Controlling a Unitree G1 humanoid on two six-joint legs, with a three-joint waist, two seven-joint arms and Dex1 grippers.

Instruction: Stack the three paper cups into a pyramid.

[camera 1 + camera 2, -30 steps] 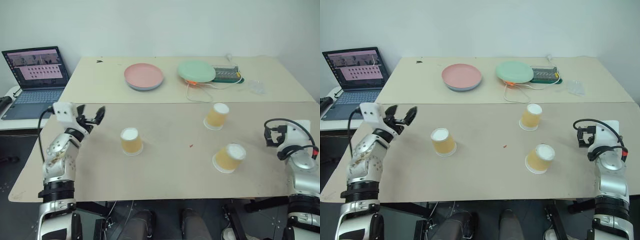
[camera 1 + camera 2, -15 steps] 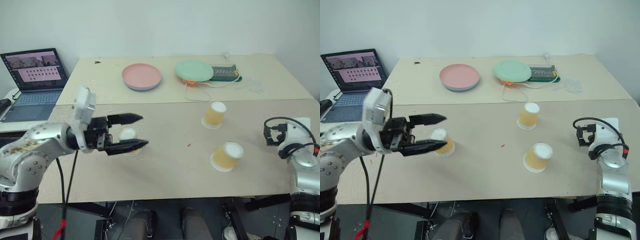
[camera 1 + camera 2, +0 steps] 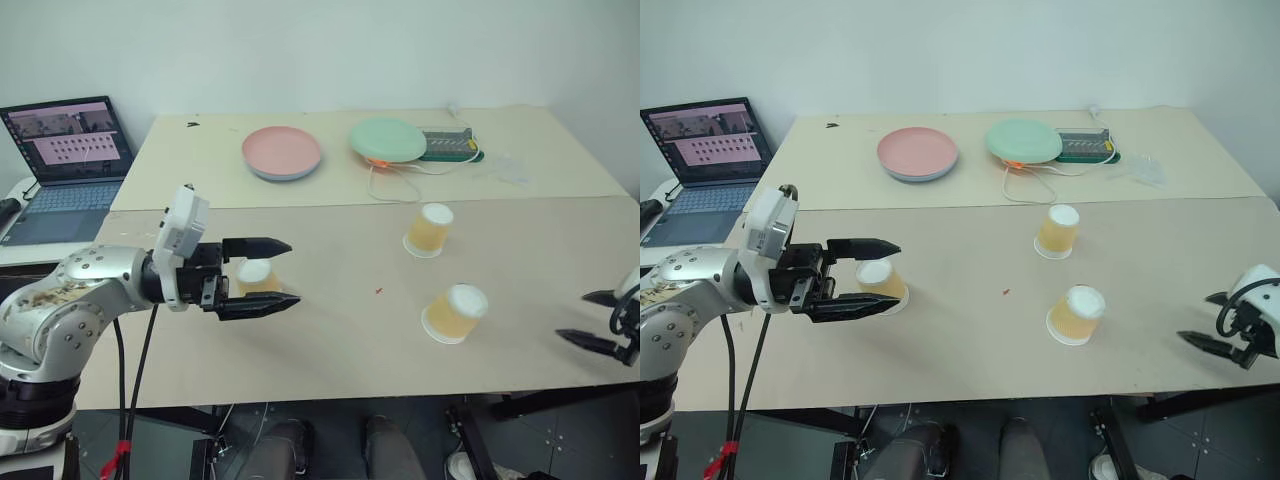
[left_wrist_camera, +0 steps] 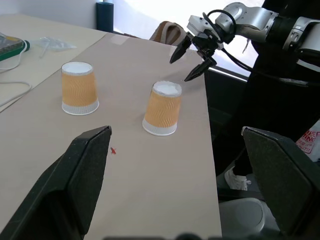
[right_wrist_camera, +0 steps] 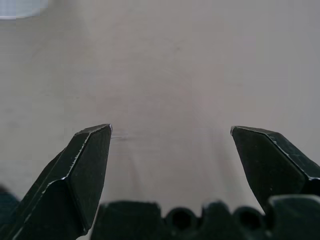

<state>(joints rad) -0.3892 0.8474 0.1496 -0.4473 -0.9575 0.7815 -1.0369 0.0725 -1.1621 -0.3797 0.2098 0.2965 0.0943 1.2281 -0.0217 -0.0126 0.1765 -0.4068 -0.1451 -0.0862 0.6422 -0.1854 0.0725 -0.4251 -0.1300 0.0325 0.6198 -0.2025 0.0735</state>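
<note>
Nothing is stacked yet: the three paper cups (image 3: 445,270) stand apart upside down on the desk (image 3: 340,340), and the left hand (image 3: 272,273) and the right hand (image 3: 1208,320) are both released, grasping nothing.

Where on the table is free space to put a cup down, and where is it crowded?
Free: the stretch between the left cup and the two right cups. Crowded: the far side, with the pink plate, green plate and cable.

Yellow-orange cups (image 3: 449,314), pink plate (image 3: 282,153), green plate (image 3: 388,140).
</note>
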